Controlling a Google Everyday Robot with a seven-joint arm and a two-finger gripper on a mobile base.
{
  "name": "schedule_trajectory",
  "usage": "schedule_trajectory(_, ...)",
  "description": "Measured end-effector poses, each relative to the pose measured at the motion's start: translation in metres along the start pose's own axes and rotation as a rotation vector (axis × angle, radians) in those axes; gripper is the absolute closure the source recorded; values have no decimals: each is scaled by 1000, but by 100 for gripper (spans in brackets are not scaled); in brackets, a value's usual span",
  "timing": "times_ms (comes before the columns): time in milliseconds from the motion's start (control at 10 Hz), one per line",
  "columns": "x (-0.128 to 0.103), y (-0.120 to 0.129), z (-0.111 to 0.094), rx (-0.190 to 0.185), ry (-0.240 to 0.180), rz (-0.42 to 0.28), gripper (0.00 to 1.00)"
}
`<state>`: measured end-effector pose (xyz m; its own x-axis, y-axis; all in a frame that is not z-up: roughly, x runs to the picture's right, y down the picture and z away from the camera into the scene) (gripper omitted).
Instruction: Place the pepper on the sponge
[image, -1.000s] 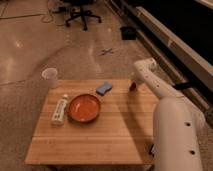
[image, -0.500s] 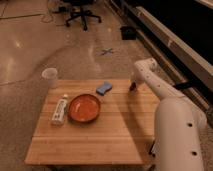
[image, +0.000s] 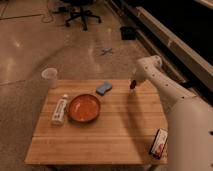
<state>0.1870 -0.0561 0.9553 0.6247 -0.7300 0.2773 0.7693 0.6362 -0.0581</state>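
Observation:
The light-blue sponge (image: 104, 88) lies near the far edge of the wooden table (image: 115, 135), just behind the orange-red bowl (image: 83, 107). My gripper (image: 133, 85) hangs at the end of the white arm over the table's far right part, to the right of the sponge. A small dark red pepper (image: 132, 84) shows at its tip, held between the fingers a little above the wood.
A white tube with a label (image: 59, 110) lies left of the bowl. A pale cup (image: 50, 77) stands on the table at its far left corner. A small packet (image: 159, 143) stands at the table's front right. An office chair (image: 82, 12) is far behind.

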Motion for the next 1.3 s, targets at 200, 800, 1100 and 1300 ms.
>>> schedule_trajectory(200,-15,-13,-10,37,-27,-44,93)
schedule_trajectory(800,-51,-52,-22,116,-86,-157,93)
schedule_trajectory(1100,-68,-75,-15,143,-98,-228,93)
schedule_trajectory(1300,-76,-88,-7,156,-115,-265,93)
